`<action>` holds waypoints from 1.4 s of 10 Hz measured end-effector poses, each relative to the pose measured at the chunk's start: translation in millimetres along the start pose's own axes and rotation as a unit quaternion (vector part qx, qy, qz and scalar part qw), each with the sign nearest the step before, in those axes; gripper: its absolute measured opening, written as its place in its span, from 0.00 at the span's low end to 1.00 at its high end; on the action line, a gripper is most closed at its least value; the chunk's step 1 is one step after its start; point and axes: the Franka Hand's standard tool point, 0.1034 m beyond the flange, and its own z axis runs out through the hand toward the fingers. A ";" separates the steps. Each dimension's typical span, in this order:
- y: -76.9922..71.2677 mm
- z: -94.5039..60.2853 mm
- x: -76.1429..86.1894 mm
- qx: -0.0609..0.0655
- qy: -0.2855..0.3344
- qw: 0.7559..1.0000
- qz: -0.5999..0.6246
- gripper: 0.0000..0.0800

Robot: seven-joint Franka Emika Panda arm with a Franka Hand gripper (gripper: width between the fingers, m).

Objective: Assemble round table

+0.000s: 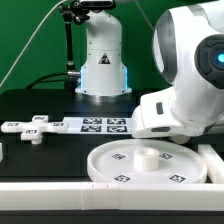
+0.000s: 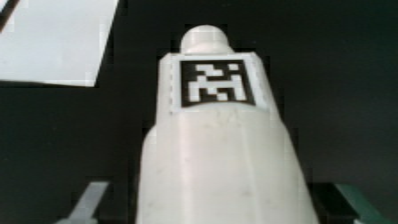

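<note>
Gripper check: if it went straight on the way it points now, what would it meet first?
The short thick white plastic cylinder leg: the gripper is shut on it. Past the leg, probably the black table, though depth is unclear in the wrist view.

Robotics lab bench, no doubt about it: a white robot arm (image 1: 190, 70) looms over a matte black table (image 1: 40, 105), and its base (image 1: 105, 62) glows blue at the back. Behind it all hangs a plain green backdrop (image 1: 30, 40), with a black stand (image 1: 68, 45) rising in front of it and cables trailing off. Flat on the table lies the marker board (image 1: 100, 124), a row of black-and-white square tags. The same tags dot the round disc (image 1: 120, 160), and in the wrist view one sits on the short white leg (image 2: 214, 150). Everything is tagged for cameras, nothing domestic.
</note>
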 end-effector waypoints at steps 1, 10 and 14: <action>2.7 -10.3 -6.8 0.005 -0.009 1.000 -0.017 0.51; 25.1 -78.0 -14.5 0.016 0.083 0.994 -0.065 0.51; 48.5 -133.0 -17.0 0.012 0.190 0.978 -0.082 0.51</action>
